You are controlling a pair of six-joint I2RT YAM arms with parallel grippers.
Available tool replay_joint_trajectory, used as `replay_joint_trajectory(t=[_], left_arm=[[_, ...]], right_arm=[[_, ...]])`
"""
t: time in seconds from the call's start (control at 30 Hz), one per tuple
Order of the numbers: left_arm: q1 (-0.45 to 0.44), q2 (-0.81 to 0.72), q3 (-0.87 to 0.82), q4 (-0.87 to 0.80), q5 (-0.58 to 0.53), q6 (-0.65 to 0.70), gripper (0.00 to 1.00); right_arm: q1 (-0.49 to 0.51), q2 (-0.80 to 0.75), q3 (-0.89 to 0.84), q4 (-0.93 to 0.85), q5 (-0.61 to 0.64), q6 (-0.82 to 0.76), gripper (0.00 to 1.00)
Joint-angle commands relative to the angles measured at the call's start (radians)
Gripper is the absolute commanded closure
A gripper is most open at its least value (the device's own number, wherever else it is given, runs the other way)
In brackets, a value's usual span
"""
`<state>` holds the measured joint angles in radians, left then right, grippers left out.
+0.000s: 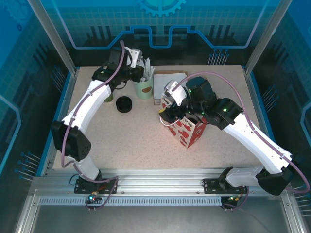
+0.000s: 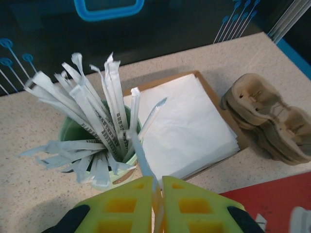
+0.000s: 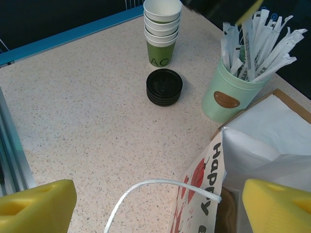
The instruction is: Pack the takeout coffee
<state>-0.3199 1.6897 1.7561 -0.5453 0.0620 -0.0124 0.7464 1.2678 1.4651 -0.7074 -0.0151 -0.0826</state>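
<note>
The takeout coffee is out of view. My left gripper (image 2: 159, 182) (image 1: 141, 65) is shut on one white wrapped stick (image 2: 141, 155) that stands in the pale green cup of sticks (image 2: 68, 130) (image 1: 144, 89) (image 3: 227, 96) at the back of the table. My right gripper (image 3: 155, 208) (image 1: 170, 114) is open, one yellow finger on each side of the white cord handle (image 3: 160, 187) of the red-and-white paper bag (image 3: 201, 194) (image 1: 190, 133), which stands upright with its mouth open.
A stack of lidless green-and-white cups (image 3: 162, 34) and a stack of black lids (image 3: 164, 87) (image 1: 124, 104) stand left of the stick cup. White napkins in a brown box (image 2: 187, 126) and pulp cup carriers (image 2: 267, 121) lie to its right.
</note>
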Motion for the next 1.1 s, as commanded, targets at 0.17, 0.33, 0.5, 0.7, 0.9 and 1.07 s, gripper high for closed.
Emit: replay_joint_trajectory(t=[0.17, 0.33, 0.5, 0.7, 0.9, 1.07], left_arm=[[-0.059, -0.371, -0.064, -0.004, -0.049, 0.022, 0.86], [-0.106, -0.544, -0.169, 0.03, 0.074, -0.036, 0.86], [-0.196, -0.565, -0.178, -0.066, 0.148, -0.035, 0.86], [-0.295, -0.467, -0.139, -0.158, 0.114, 0.016, 0.86], [-0.371, -0.295, -0.01, -0.26, 0.06, 0.073, 0.86], [-0.399, -0.133, 0.13, -0.345, -0.023, 0.101, 0.85]], right_arm=[[0.005, -0.072, 0.048, -0.056, 0.09, 0.012, 0.1], [-0.024, -0.132, 0.078, -0.09, 0.19, 0.041, 0.1], [-0.089, -0.222, 0.077, -0.109, 0.234, 0.076, 0.09], [-0.139, -0.279, 0.053, -0.133, 0.238, 0.086, 0.09], [-0.155, -0.314, 0.014, -0.136, 0.236, 0.095, 0.08], [-0.161, -0.329, -0.006, -0.138, 0.23, 0.097, 0.08]])
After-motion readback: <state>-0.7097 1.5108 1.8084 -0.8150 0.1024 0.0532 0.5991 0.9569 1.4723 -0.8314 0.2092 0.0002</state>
